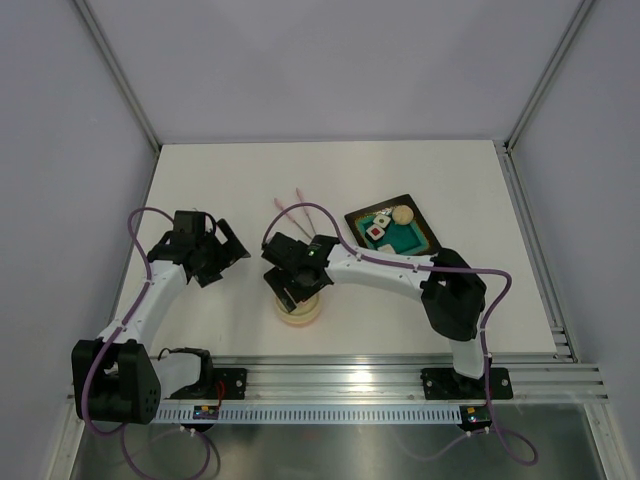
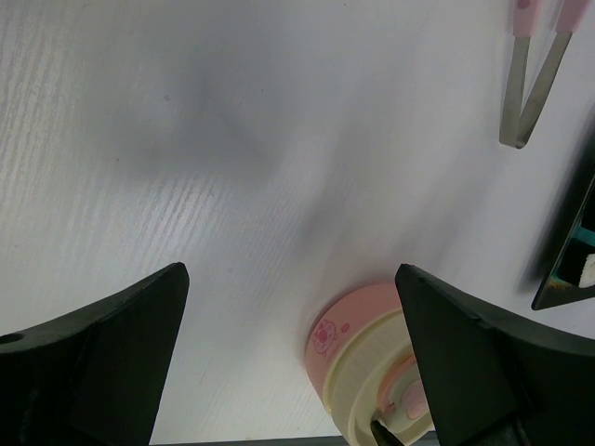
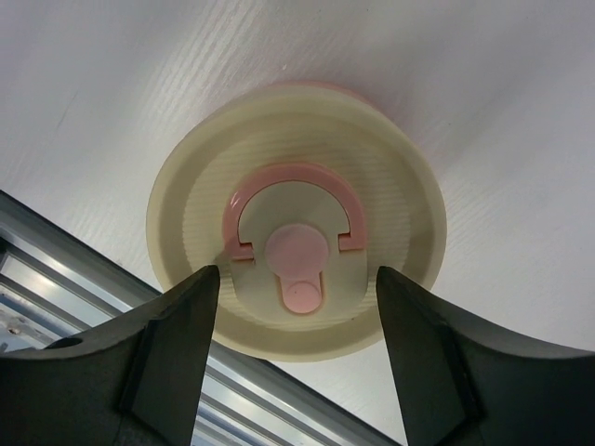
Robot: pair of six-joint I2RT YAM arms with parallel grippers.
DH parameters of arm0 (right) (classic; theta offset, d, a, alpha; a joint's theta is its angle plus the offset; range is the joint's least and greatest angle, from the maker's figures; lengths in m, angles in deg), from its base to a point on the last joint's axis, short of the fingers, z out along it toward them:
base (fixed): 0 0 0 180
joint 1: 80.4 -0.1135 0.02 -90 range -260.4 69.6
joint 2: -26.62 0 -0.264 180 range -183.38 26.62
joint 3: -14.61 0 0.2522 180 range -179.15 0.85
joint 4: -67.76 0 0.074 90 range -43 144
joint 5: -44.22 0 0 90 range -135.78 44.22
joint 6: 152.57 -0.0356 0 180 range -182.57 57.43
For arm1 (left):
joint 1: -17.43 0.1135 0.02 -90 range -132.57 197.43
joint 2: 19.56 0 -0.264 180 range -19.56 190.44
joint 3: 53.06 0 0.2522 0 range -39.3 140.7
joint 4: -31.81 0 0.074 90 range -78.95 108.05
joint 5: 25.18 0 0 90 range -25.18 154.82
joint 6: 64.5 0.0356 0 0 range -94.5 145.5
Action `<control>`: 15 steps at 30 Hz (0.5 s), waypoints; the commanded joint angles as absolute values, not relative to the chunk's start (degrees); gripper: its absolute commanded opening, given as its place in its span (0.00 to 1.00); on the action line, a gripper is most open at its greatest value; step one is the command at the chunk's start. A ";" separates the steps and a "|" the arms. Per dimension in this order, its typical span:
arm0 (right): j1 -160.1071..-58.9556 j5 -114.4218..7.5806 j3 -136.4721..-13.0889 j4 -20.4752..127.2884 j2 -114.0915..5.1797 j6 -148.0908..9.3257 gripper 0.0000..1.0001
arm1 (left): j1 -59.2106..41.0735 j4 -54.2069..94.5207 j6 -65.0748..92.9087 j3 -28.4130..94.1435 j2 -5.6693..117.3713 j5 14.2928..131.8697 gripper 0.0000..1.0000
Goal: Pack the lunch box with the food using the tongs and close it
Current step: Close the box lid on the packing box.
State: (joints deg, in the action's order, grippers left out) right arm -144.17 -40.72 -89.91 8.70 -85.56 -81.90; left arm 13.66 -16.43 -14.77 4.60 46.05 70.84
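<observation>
The lunch box (image 1: pixel 300 312) stands near the table's front edge: a pink base under a cream lid (image 3: pixel 297 158) with a pink curved handle. My right gripper (image 1: pixel 297 285) hovers right above it. In the right wrist view that gripper (image 3: pixel 296 279) is open, one finger on each side of the handle and not touching it. The tongs (image 1: pixel 300 212) lie at the back centre and also appear in the left wrist view (image 2: pixel 530 84). The food, a beige ball (image 1: pixel 402 212) and white blocks (image 1: pixel 375 232), sits on the dark tray (image 1: pixel 355 215). My left gripper (image 1: pixel 222 262) is open and empty, left of the lunch box (image 2: pixel 358 358).
The dark tray with its teal mat is at the back right, and its corner (image 2: pixel 562 269) shows in the left wrist view. A metal rail (image 3: pixel 74 269) runs along the table's near edge just in front of the lunch box. Grey walls enclose the table.
</observation>
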 commanded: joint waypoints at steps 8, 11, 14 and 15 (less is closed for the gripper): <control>-144.83 -38.48 -89.50 11.29 -77.88 -81.02 0.70 | 13.91 -16.31 -12.74 5.17 42.67 70.71 0.98; -144.83 -38.57 -89.06 11.99 -77.18 -81.46 0.51 | 13.92 -16.49 -12.56 5.17 42.23 70.80 0.98; -144.83 -39.54 -89.06 12.08 -78.05 -81.38 0.28 | 13.92 -17.01 -12.12 5.69 42.32 70.45 0.98; -144.92 -40.06 -88.88 12.25 -78.31 -81.29 0.23 | 13.83 -17.36 -12.03 5.78 42.32 70.27 0.98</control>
State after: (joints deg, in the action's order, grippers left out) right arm -144.26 -39.87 -89.10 10.82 -79.72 -81.51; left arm 13.66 -16.93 -13.31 4.60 43.38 70.73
